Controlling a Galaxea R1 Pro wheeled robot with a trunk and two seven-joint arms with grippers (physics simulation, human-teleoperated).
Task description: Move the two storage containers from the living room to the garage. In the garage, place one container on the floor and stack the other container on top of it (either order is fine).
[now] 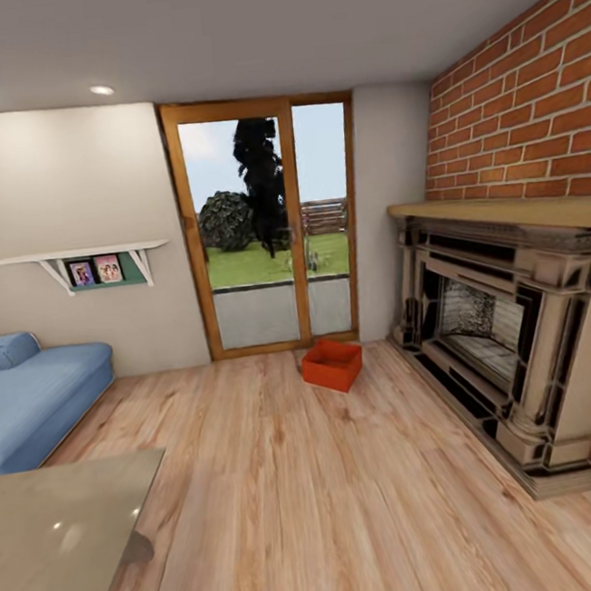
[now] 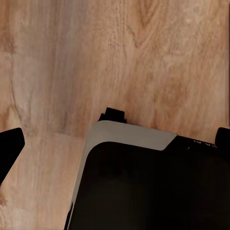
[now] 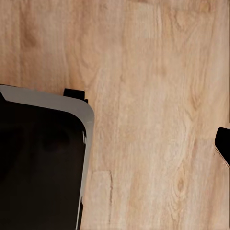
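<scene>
One red-orange open-top storage container (image 1: 332,364) sits on the pale plank floor (image 1: 307,494) of the living room, far ahead in the head view, just before the glass door and left of the fireplace. The second container and the garage are out of view. In the left wrist view my left gripper (image 2: 115,141) is open, its two black fingertips (image 2: 10,143) at opposite picture edges, holding nothing, over the planks. In the right wrist view my right gripper (image 3: 115,148) is also spread, with one black fingertip (image 3: 223,146) at the edge and nothing held.
A brick fireplace (image 1: 506,310) with a stone surround lines the right wall. A blue sofa (image 1: 33,396) and a glass table (image 1: 65,529) stand at the left. The wooden-framed glass door (image 1: 270,225) is straight ahead. My dark base (image 2: 148,187) shows under both wrists.
</scene>
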